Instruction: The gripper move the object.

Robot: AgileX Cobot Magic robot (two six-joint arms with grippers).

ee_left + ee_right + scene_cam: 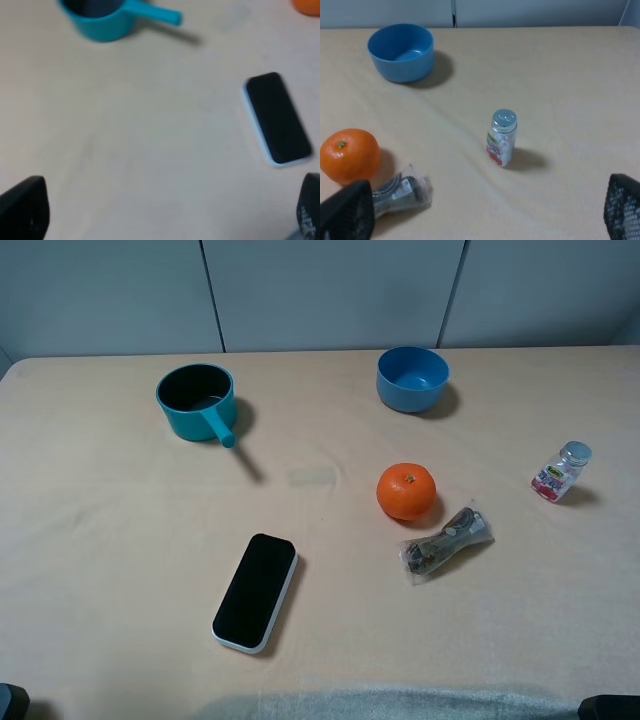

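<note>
The object, a clear crinkly packet (446, 543) with dark contents, lies on the table just right of and in front of an orange (406, 490). In the right wrist view the packet (402, 195) lies close to one dark finger (347, 212) of my right gripper (485, 212), which is open, empty and above the table. My left gripper (165, 212) is also open and empty, over bare table, with only its dark fingertips (22, 207) showing. In the exterior high view only dark bits of the arms show at the bottom corners.
A black phone-like slab (256, 590) lies front left, also in the left wrist view (277, 117). A teal pot (200, 400) stands back left, a blue bowl (412, 378) back centre. A small clear bottle with pink label (560, 472) stands at the right.
</note>
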